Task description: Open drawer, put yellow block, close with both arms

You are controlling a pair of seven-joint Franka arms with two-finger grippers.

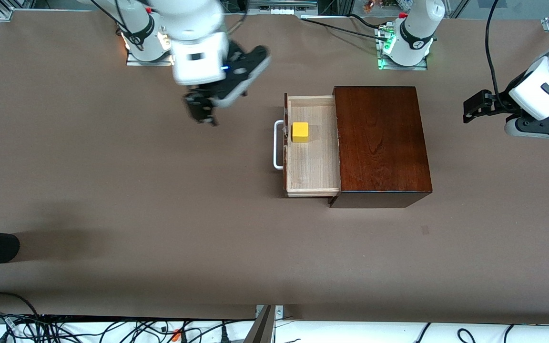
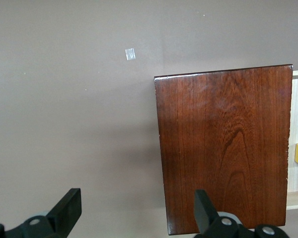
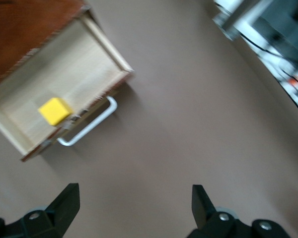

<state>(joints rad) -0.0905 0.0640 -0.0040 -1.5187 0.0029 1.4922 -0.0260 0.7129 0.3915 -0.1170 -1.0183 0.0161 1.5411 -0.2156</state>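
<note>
Yellow block (image 1: 300,132) lies in the open drawer (image 1: 312,162), near its handle (image 1: 278,145). Drawer projects from the box (image 1: 380,143) toward the right arm's end. Right hand (image 1: 201,110) hovers over bare desk (image 1: 112,190), fingers wide. Left hand (image 1: 475,107) waits over the desk beside the box, fingers wide.

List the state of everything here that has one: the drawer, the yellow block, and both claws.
Drawer: pulled open out of the mahogany box.
Yellow block: resting in the drawer tray, near the front with the white handle.
Right claw: open, empty, over bare table toward the right arm's end, apart from the handle.
Left claw: open, empty, over the table beside the box, toward the left arm's end.
</note>
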